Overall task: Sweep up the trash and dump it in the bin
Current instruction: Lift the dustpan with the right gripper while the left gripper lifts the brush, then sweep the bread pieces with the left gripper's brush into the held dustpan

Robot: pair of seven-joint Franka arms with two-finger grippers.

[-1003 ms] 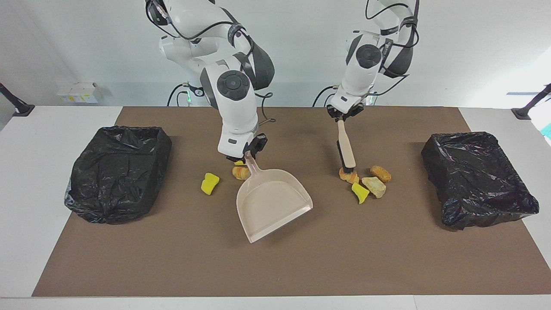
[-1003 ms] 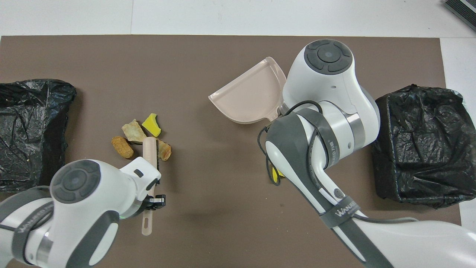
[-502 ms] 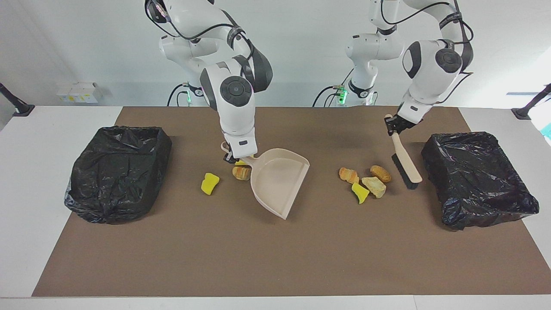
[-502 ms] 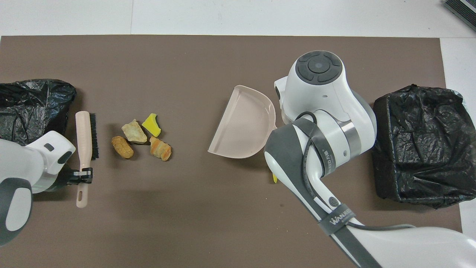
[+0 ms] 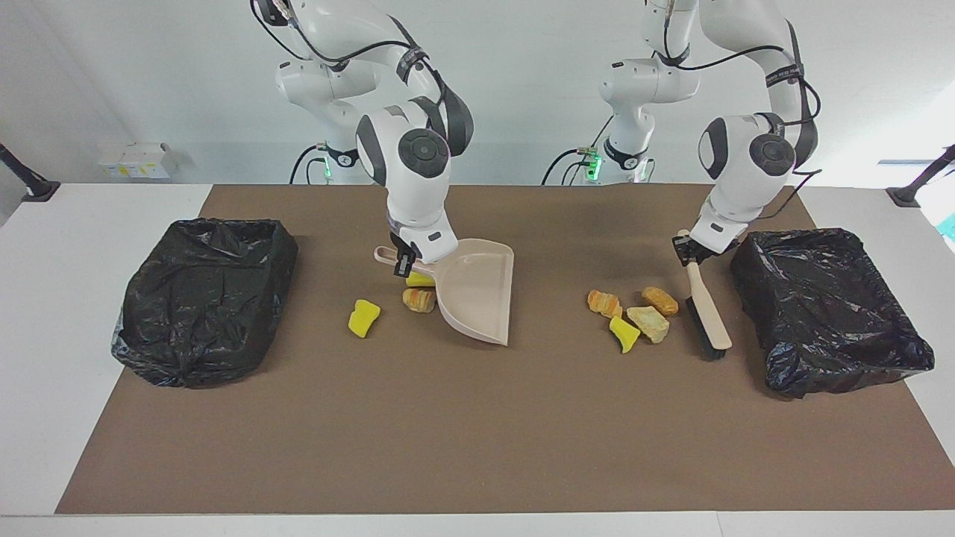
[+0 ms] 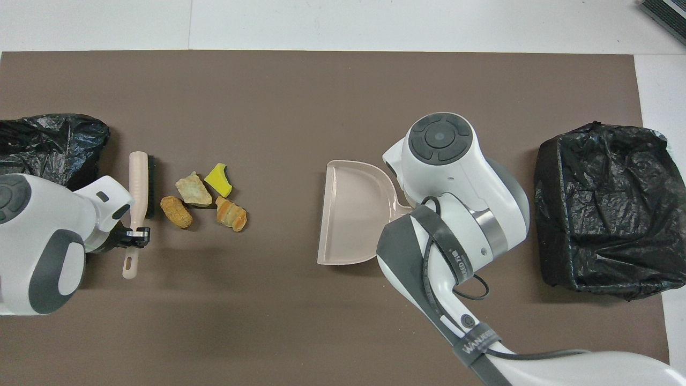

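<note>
The left claw [image 5: 687, 252] is clamped on the handle of the beige brush [image 5: 706, 308], whose black bristles rest on the brown mat [image 5: 477, 432] between a cluster of 4 trash pieces and the black-lined bin [image 5: 828, 306] at the left arm's end of the desk [image 5: 45, 418]. In that cluster an orange-tan lump [image 5: 603, 303] lies nearest the middle of the mat, a yellow chunk [image 5: 624, 333] sits just beside it and farther from the robots, a pale tan lump [image 5: 647, 322] touches the yellow chunk, and a brown lump [image 5: 660, 300] lies closest to the brush, just apart from the bristles. The right claw [image 5: 403, 262] is clamped on the handle of the beige dustpan [image 5: 477, 294], which is tilted, its mouth toward the cluster with one edge down on the mat. By the dustpan's handle end lie 3 more pieces: a yellow piece [image 5: 419, 280] under the claw, a tan bread-like lump [image 5: 418, 300] touching the pan's back wall, and a yellow sponge chunk [image 5: 363, 318] a little toward the second black-lined bin [image 5: 205, 298] at the right arm's end. In the overhead view the right arm hides these 3 pieces, while the brush [image 6: 136, 206] stands just beside the brown lump [image 6: 176, 211]. No trash is visible in either bin
</note>
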